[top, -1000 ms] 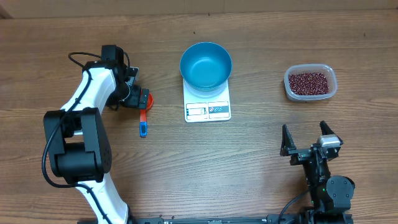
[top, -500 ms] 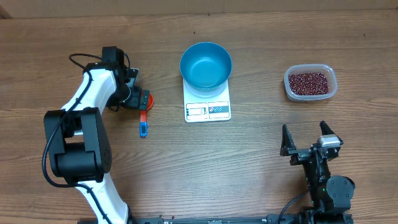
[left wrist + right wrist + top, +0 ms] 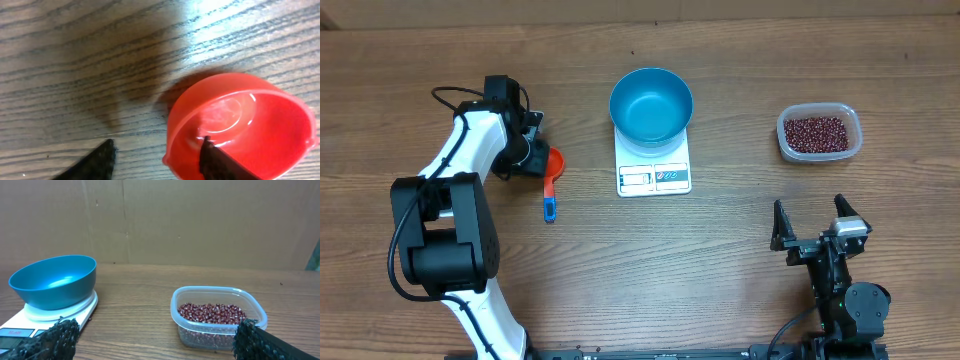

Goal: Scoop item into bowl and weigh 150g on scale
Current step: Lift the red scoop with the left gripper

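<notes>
The task is at its first step: getting hold of the scoop (image 3: 553, 164). Nothing has been scooped, and the blue bowl (image 3: 651, 105) sits empty on the white scale (image 3: 654, 177) at the far middle of the desk (image 3: 620, 270).

The scoop lies on the left side of the desk, its red cup up and its blue-tipped handle pointing toward the near edge. The left claw (image 3: 156, 150) is down over the cup at about half width. One finger (image 3: 220, 160) is inside the cup and the other rests on the wood outside, with a gap to the cup wall, so it grips nothing yet.

The beans (image 3: 212, 312) are all in the clear tub (image 3: 781, 135) at the far right, well apart from the scoop and to the right of the scale. The right claw (image 3: 811, 225) hangs wide and empty at the near right.

Next, the left claw likely needs to pinch the cup wall firmly, lift the scoop level, and carry it past the bowl to the tub. A grip on the thin rim could let the scoop twist or slip.
</notes>
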